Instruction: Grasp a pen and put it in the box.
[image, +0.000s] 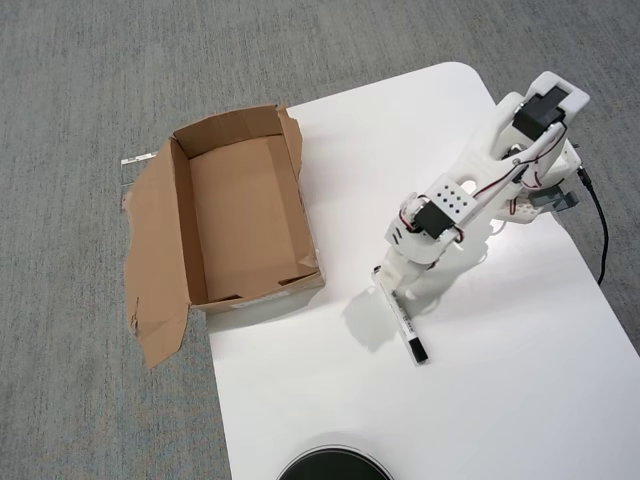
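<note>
Overhead view: my gripper (388, 284) sits down over the pen's upper end.
Pen (407, 328) lies on the white table (500, 380), right of the box (245, 215); I cannot tell the jaw opening.

bare table (500, 380), box (240, 215) open-topped
</note>
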